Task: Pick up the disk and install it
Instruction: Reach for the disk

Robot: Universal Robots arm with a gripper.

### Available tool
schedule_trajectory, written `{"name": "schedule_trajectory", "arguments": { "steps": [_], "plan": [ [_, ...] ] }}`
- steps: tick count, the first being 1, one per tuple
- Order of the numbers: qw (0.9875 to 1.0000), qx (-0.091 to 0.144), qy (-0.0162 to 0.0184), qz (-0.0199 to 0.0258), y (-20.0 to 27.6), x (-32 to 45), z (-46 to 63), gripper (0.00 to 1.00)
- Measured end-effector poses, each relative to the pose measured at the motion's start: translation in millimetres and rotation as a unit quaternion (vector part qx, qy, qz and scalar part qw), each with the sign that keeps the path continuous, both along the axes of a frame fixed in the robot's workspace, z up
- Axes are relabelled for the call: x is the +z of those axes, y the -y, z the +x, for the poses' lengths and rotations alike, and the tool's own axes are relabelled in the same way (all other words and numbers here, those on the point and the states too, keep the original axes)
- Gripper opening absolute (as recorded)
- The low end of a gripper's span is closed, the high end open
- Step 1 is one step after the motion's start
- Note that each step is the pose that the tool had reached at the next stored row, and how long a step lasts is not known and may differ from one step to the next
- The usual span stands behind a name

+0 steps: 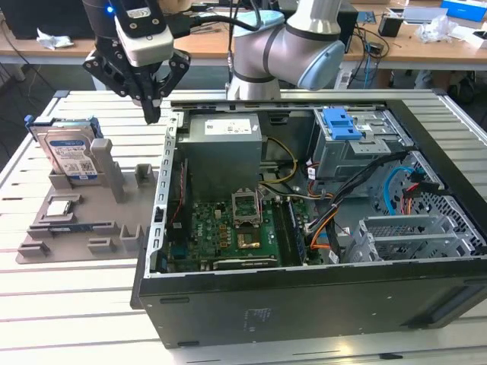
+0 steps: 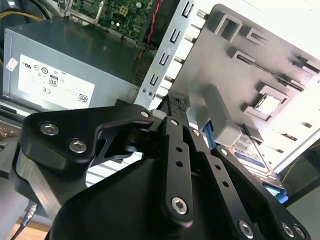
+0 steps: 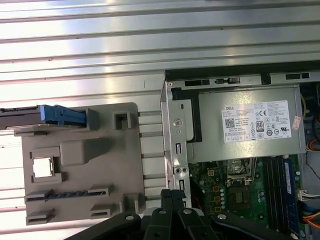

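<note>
The disk, silver with a white-and-blue label and blue rails, stands on edge in a slot at the back of a grey holder tray, at the exterior view's left. In the first wrist view the disk is seen edge-on on the tray. My gripper hangs above the table between the tray and the open computer case, up and to the right of the disk and apart from it. Its black fingers are shut together with nothing between them. In the second wrist view the gripper points toward the case wall, with the disk off to one side.
The open computer case lies at the exterior view's right, with a grey power supply, a green motherboard, loose cables and a blue caddy on the grey drive bay. The tray also holds a small square chip. The slatted table lies underneath.
</note>
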State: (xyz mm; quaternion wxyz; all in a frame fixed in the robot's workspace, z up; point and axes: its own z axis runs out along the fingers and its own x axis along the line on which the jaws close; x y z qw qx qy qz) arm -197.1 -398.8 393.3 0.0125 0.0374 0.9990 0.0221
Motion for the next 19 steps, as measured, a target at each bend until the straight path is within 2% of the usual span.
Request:
{"name": "schedule_trajectory", "arguments": {
  "steps": [19],
  "plan": [
    [1.0, 0.0, 0.0, 0.0, 0.0, 0.0, -30.4, 0.11]
  ]
}}
